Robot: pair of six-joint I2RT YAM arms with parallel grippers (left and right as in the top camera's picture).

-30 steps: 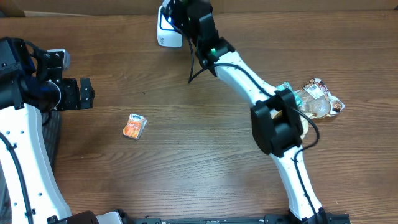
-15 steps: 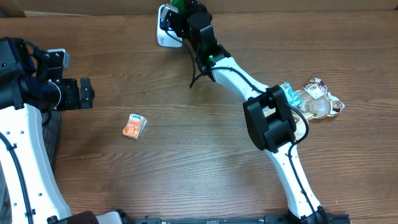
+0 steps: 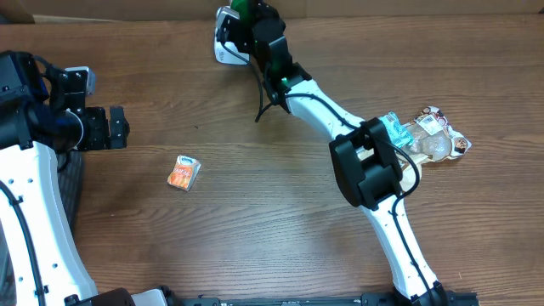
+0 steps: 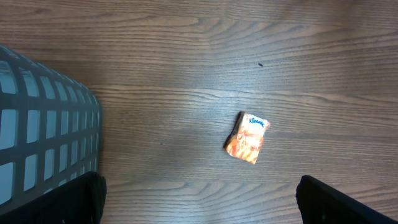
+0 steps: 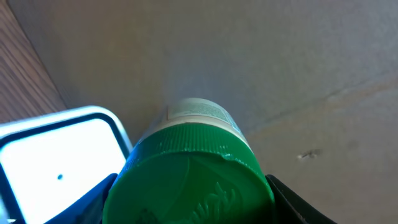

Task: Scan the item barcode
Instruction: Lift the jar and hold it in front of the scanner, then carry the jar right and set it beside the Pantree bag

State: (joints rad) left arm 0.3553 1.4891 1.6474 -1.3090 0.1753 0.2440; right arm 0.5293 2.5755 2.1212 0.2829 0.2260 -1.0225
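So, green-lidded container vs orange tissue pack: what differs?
The green-lidded round container is held up in the right pincer by the white scanner; the small orange tissue pack lies loose on the wooden table. The container is round, the pack flat and rectangular.

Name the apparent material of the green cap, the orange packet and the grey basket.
Green cap: likely moulded plastic, smooth, faint sheen, raised marks.
Orange packet: seemingly thin printed film, creased.
Grey basket: probably rigid plastic, matte, gridded openings.
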